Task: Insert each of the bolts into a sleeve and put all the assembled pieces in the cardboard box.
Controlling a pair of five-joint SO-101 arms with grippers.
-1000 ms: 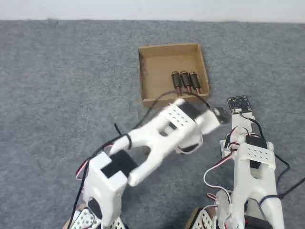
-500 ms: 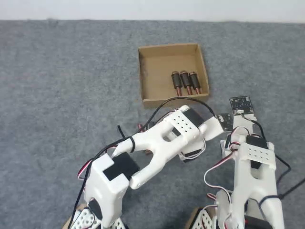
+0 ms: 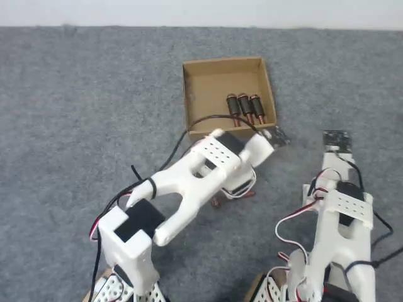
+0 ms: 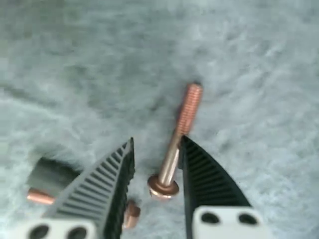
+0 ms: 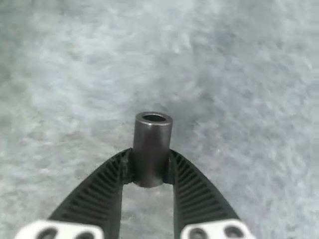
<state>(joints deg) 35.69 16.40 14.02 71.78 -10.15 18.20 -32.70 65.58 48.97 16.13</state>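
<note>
Left jaws: the left gripper (image 4: 156, 142) is released, its ribbed fingers set wider apart than the bolt (image 4: 185, 112) lying between them. The bolt touches one finger only and seems to rest on the grey mat (image 3: 75, 157), not yet lifted.
Right jaws: the right gripper (image 5: 149, 158) is clenched on a dark sleeve (image 5: 153, 132). It holds the sleeve by its lower half, with the open bore pointing away from the wrist, above the mat.
Beside the left jaws: a second sleeve (image 4: 50, 174) lies just beside one finger, with a copper end (image 4: 39, 196) at its side. Whether that end sits inside the sleeve I cannot tell. Another copper bolt head (image 4: 132, 211) shows near the base of the same finger.
Under the left arm: in the high view, copper parts (image 3: 217, 202) lie on the mat near the box's front wall.
Box: the cardboard box (image 3: 208, 88) holds three assembled pieces (image 3: 245, 108), lying side by side by one side wall.
Done: three bolt-and-sleeve pieces appear to be finished and boxed.
Left to do: the bolt at the left jaws and the held sleeve are not yet joined. At least one more sleeve and bolt lie on the mat, and the arm hides the full count.
Step in hand: probably closing on this bolt so it can go into the held sleeve.
</note>
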